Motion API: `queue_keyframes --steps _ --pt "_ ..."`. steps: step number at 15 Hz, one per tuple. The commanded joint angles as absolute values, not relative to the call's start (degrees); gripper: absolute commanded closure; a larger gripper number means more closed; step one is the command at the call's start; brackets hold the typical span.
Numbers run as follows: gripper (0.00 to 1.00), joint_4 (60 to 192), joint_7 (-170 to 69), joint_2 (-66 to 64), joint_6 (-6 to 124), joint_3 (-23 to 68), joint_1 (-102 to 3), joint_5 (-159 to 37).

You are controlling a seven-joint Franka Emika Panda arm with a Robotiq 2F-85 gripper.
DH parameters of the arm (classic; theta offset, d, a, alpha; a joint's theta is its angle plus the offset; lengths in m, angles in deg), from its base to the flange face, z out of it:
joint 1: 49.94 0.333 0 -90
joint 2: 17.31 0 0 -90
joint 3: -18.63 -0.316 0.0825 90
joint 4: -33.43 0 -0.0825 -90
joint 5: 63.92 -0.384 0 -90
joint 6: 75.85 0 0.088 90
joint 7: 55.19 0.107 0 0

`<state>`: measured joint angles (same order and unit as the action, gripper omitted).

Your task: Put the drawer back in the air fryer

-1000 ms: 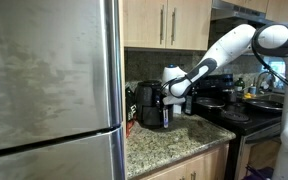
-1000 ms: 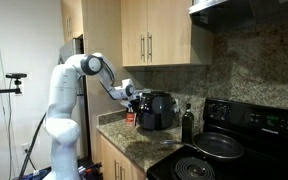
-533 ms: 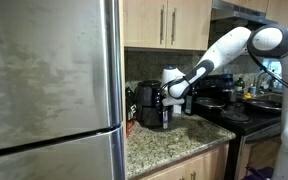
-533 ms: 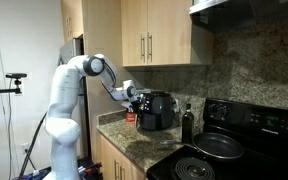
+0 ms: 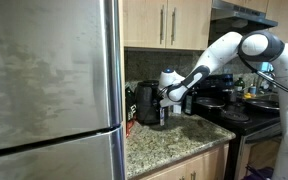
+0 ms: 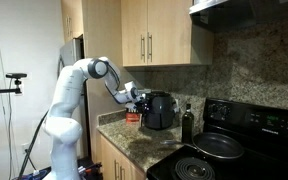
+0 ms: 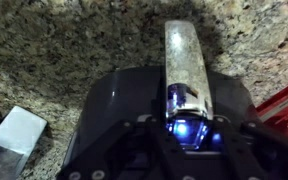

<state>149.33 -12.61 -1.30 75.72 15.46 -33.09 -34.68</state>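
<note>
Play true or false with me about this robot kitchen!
The air fryer is white. False: it is black.
The counter is speckled stone. True.
A pan sits on the stove. True.
The fridge door hangs open. False: it is shut.
In the wrist view, the handle on the black drawer looks silvery. True.
</note>
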Motion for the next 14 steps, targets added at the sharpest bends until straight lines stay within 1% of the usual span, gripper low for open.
queue_keyframes --steps 1,11,12,13,14 --pt "0.9 144.6 -8.74 1.87 77.76 19.7 -31.0 -29.37" --pt "0.9 144.77 6.46 0.97 76.98 25.95 -26.74 -6.42" --pt "0.63 145.63 7.26 0.6 78.21 25.83 -27.02 -7.04" --pt "0.4 146.61 6.99 0.21 79.24 25.33 -27.47 -8.69" --pt "0.4 147.97 5.34 -0.49 80.43 24.62 -28.18 -11.33"
